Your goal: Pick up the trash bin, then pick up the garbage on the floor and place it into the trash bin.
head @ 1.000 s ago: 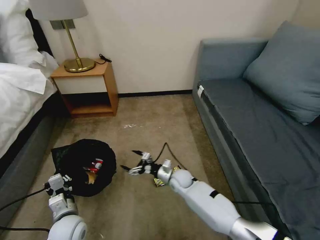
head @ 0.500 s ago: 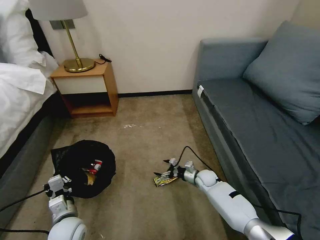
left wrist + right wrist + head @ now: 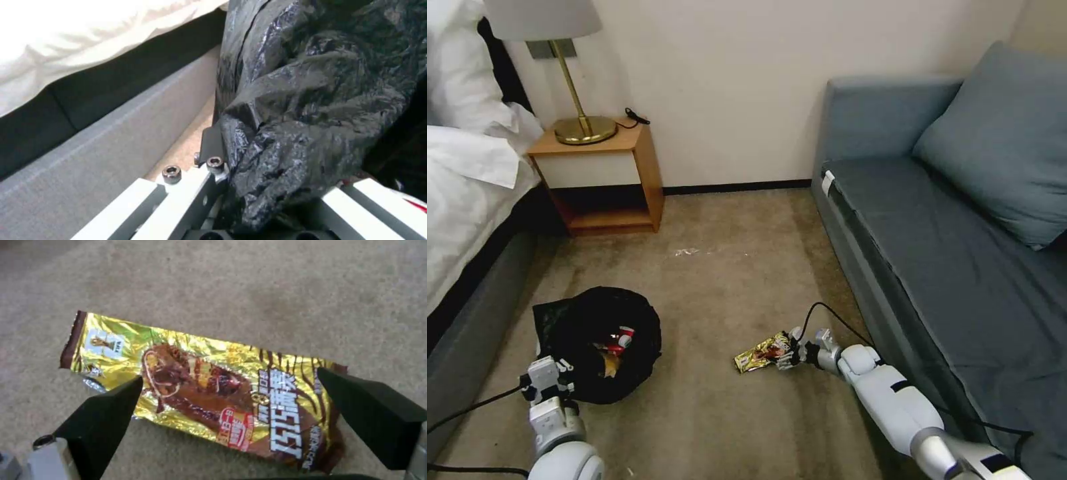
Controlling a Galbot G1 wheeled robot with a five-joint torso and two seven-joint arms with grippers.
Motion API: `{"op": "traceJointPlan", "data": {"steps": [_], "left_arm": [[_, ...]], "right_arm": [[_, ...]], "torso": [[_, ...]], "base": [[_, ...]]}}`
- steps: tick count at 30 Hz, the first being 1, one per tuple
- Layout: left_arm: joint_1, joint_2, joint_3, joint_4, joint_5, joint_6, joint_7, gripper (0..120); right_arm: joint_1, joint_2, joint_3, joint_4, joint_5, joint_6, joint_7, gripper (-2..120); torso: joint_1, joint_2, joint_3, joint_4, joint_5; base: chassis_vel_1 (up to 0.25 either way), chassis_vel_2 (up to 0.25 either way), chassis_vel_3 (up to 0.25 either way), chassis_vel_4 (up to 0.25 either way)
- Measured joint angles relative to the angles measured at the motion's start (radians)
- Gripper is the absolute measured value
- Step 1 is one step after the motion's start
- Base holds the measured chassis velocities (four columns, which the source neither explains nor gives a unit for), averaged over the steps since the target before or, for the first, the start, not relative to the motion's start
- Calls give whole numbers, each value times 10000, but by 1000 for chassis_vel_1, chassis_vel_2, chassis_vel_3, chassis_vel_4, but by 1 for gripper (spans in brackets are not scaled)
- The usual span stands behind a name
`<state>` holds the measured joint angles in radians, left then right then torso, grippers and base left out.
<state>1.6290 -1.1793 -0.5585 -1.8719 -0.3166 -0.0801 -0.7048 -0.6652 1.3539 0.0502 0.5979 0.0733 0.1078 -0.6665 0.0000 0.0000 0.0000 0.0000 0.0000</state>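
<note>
Low over the carpet, close beside the grey sofa (image 3: 894,267), the right claw (image 3: 788,353) hangs with its two dark fingers (image 3: 100,420) spread wide and nothing between them. The gold snack wrapper (image 3: 204,390) lies flat on the floor directly under and just ahead of it; in the right wrist view the two fingertips stand toward either end of the packet. The wrapper's long axis runs across the claw toward the robot's left, so the fingers straddle its length, which I judge an awkward line for pinching a thin, flat foil. It will likely need the tips pressed right to the carpet, since the foil offers little height to catch. Well apart on the robot's left, next to the bed (image 3: 474,220), the left claw (image 3: 550,373) is clamped on the bag-covered rim of the trash bin (image 3: 597,343). Red-and-white and brown litter already lies inside. The right arm is plainly the nearer one to the wrapper.
</note>
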Motion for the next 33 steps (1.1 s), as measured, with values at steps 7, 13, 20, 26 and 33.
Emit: {"op": "traceJointPlan", "data": {"steps": [7,13,20,26,33], "left_arm": [[14,90,-39,49,-57,-87,0,3],[60,111,-52,99,-72,-176,0,3],[96,114,-55,161,-76,-266,3,3],[122,114,-51,136,-67,-267,5,3],[136,103,-41,76,-39,-267,8,3]], "right_arm": [[-56,145,221,-288,-383,-28,-326,90],[-91,163,279,-284,-488,-58,-395,73],[-168,185,438,-284,-733,-11,-451,45],[-226,135,468,-215,-722,29,-451,25],[-295,9,436,-37,-619,112,-465,1]], "torso": [[0,0,0,-1,1],[0,0,0,0,0],[1,0,0,0,0],[0,0,0,0,1],[0,0,0,-1,0]], "base": [[0,0,0,0],[0,0,0,0],[0,0,0,0],[0,0,0,0],[0,0,0,0]]}}
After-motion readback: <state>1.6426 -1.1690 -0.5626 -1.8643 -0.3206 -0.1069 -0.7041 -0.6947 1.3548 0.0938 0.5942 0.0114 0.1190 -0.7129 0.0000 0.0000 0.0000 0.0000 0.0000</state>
